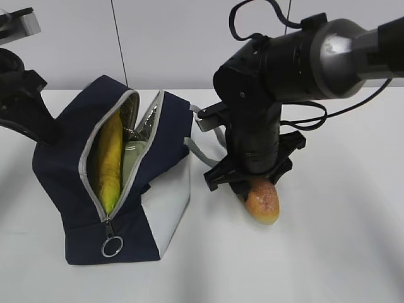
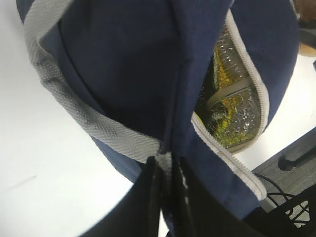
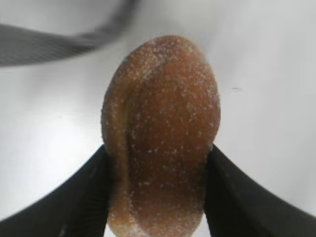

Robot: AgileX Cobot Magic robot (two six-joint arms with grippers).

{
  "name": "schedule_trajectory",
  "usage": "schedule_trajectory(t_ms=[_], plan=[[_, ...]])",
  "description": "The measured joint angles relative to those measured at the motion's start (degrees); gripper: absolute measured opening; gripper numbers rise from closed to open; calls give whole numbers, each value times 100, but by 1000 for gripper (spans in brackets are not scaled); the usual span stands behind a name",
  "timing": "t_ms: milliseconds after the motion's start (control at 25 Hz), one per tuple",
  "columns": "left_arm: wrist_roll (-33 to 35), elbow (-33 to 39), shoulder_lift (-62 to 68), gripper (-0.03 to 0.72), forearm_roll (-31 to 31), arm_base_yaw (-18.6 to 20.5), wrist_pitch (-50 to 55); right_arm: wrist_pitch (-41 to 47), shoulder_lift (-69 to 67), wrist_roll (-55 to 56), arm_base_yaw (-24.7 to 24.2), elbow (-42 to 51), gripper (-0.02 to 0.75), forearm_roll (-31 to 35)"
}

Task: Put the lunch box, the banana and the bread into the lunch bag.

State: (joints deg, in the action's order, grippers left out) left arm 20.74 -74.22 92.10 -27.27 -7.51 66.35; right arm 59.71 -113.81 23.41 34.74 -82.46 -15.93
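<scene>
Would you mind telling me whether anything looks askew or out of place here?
Only the bag looks askew: it leans over, its zipped end on the table and its far end pinched by the left gripper. The bread isn't packed yet; nothing is spilled.

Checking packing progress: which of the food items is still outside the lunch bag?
The bread, held just above the table right of the lunch bag, between the right hand's fingers. The banana is already inside the open bag.

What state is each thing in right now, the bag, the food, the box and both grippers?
lunch bag: unzipped, mouth open.
banana: inside the bag.
lunch box: inside the bag, beside the banana.
bread: held just above the table, outside the bag.
right gripper: shut on the bread.
left gripper: shut on the bag's fabric edge.
</scene>
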Motion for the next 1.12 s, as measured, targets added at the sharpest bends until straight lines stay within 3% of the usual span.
schedule_trajectory(t_ms=[160,400,760,1120], plan=[[0,0,0,21,0,0,0,508,70,192,0,-254,398,-294],[0,0,0,21,0,0,0,544,777,258,0,-405,398,-137],[0,0,0,21,0,0,0,-601,1125,-799,0,-868,396,2373],[-56,0,0,22,-11,0,45,-1894,727,-896,0,-903,394,3252]])
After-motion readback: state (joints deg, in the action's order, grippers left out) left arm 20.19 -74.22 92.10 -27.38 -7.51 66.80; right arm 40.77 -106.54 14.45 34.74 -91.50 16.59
